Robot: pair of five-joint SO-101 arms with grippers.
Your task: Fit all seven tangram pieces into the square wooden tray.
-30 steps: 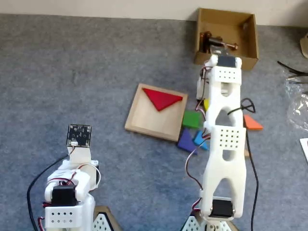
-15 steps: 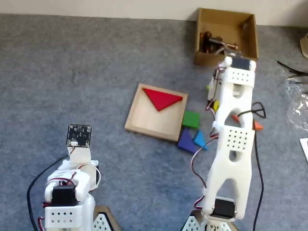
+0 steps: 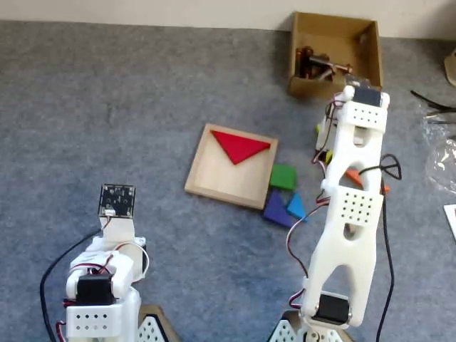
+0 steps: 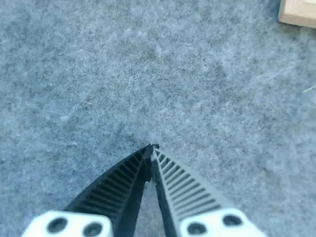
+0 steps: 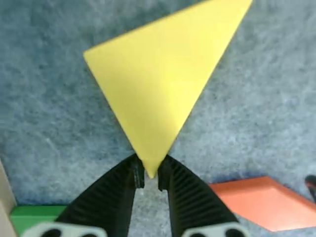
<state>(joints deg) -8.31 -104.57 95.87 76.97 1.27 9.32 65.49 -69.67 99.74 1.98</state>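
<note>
High view, left to right: left pincer [image 4: 150, 149] closed on nothing, low over grey tabletop [image 3: 107, 107]. Wooden tray [image 3: 224, 179] at centre holds red triangle [image 3: 239, 146]. Green square [image 3: 283, 177], purple piece [image 3: 275, 209] and blue piece [image 3: 295, 206] lie just right of it. Right arm [image 3: 349, 206] hides most of yellow triangle [image 5: 158, 94] and orange piece [image 5: 252, 200]. Right pincer [image 5: 147, 174] nips the yellow triangle's corner. Arm has swung rightward since 1 s ago. Cardboard box [image 3: 371, 60] upper right.

Both my arms are white plastic. My right arm [image 3: 349, 214] has dotted perforated plates and long cut-outs, with red, black and white cables [image 3: 289, 246] looping alongside. My left arm [image 3: 100, 285] carries a black square module [image 3: 117, 200]. Jaws are black, ribbed, pale-mounted with dark screw holes.
</note>
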